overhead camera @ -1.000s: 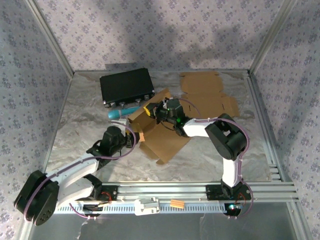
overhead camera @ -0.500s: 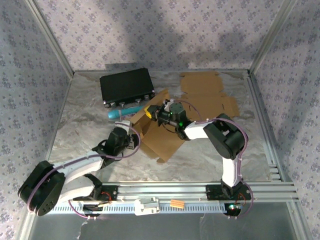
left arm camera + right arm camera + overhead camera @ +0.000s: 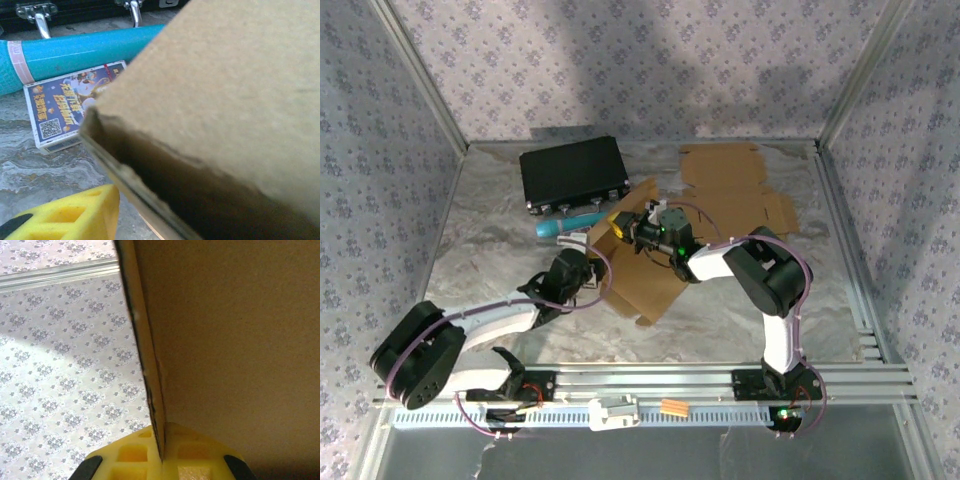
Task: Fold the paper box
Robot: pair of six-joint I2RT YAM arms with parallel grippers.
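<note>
The left arm (image 3: 485, 322) is stretched low and forward from its base, elbow thrown out to the left. The left tool (image 3: 588, 274) is held at the near-left edge of the paper box (image 3: 650, 282). One yellow finger (image 3: 70, 215) is seen below that edge; the other is hidden. The right arm (image 3: 775, 280) is folded back to the left, and the right tool (image 3: 619, 222) is clamped on a raised panel of the box, the panel's edge pinched between yellow fingers (image 3: 125, 460).

Floral-patterned walls (image 3: 620, 60) enclose a silvery marbled tabletop (image 3: 490, 265).
</note>
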